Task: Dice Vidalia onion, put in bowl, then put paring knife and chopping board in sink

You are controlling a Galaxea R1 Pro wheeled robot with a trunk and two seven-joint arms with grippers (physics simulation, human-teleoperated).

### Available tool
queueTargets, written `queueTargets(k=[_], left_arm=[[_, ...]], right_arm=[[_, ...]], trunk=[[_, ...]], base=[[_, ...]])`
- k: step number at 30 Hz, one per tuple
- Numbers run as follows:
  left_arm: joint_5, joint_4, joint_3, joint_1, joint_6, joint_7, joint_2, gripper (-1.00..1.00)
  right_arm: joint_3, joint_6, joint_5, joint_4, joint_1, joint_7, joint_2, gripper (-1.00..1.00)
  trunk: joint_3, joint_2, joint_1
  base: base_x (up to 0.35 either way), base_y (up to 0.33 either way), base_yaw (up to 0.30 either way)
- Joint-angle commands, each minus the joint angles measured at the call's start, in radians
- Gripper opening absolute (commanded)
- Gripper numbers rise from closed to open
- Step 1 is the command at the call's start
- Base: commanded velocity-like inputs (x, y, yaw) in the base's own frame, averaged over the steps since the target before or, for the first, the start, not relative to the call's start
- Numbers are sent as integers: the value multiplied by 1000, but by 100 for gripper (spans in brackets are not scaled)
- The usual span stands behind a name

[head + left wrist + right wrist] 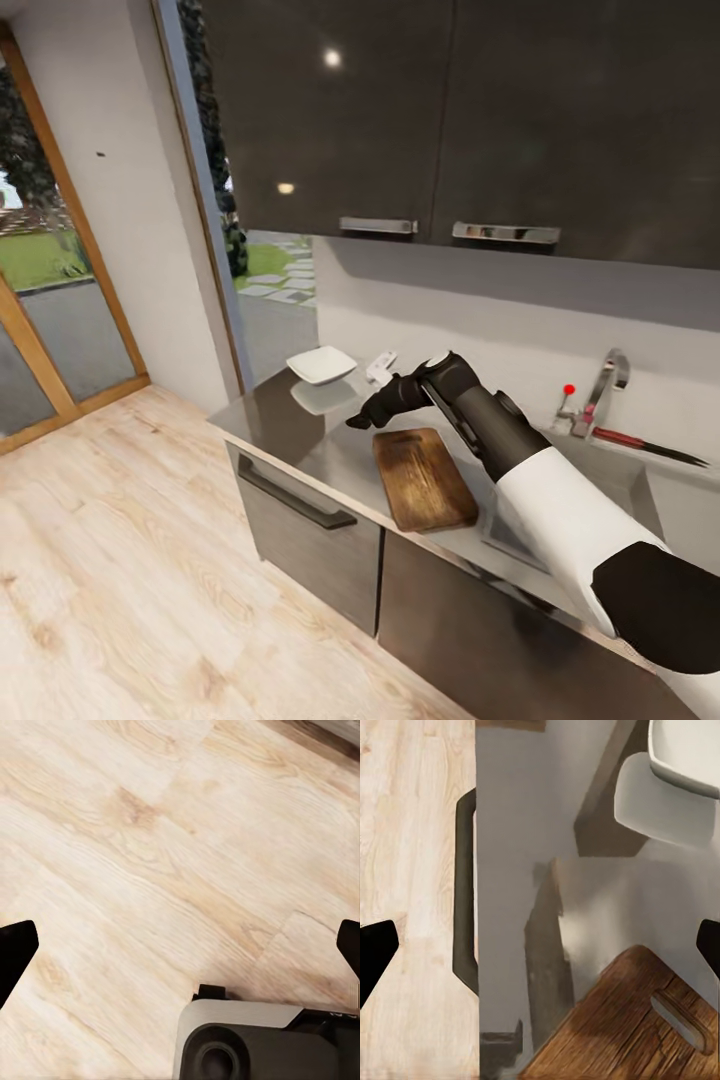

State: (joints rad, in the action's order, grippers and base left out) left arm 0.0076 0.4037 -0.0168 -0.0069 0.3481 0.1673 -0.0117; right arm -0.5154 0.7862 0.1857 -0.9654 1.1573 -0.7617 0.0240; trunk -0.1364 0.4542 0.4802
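writing: none readable
right gripper (362,418): jaws spread, empty, hovering just past your chopping board (423,478)'s far end
bowl (321,365): beyond the gripper on the countertop (290,420)
paring knife (645,445): by the sink (600,480), well apart
left gripper (180,945): spread wide over wood floor (150,855)

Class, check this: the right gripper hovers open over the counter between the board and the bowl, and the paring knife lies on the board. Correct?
No. In the head view the knife lies behind the sink, by the faucet; the board is bare. The rest holds: right gripper, bowl.
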Motion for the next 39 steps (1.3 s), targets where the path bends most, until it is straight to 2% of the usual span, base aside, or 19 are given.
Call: queueTargets(k=[1, 24, 36, 39], left_arm=[[1, 0, -2, -1, 3, 1, -1, 100], [2, -2, -2, -1, 3, 2, -1, 100], [2, -2, -2, -1, 3, 2, -1, 100], [2, -2, -2, -1, 3, 1, -1, 100]], right_arm=[[0, 2, 9, -1, 1, -11, -2, 100], [-1, 2, 9, -1, 1, -37, -11, 100], [-2, 0, 12, -1, 1, -37, -20, 100], [-2, -34, 13, -1, 1, -36, -24, 100]], trunk=[[-3, 2, 0], [-27, 2, 0], [-28, 2, 0], [-28, 2, 0]], base=[[0, -232, 209], [0, -302, 186], [0, -20, 7], [0, 0, 0]])
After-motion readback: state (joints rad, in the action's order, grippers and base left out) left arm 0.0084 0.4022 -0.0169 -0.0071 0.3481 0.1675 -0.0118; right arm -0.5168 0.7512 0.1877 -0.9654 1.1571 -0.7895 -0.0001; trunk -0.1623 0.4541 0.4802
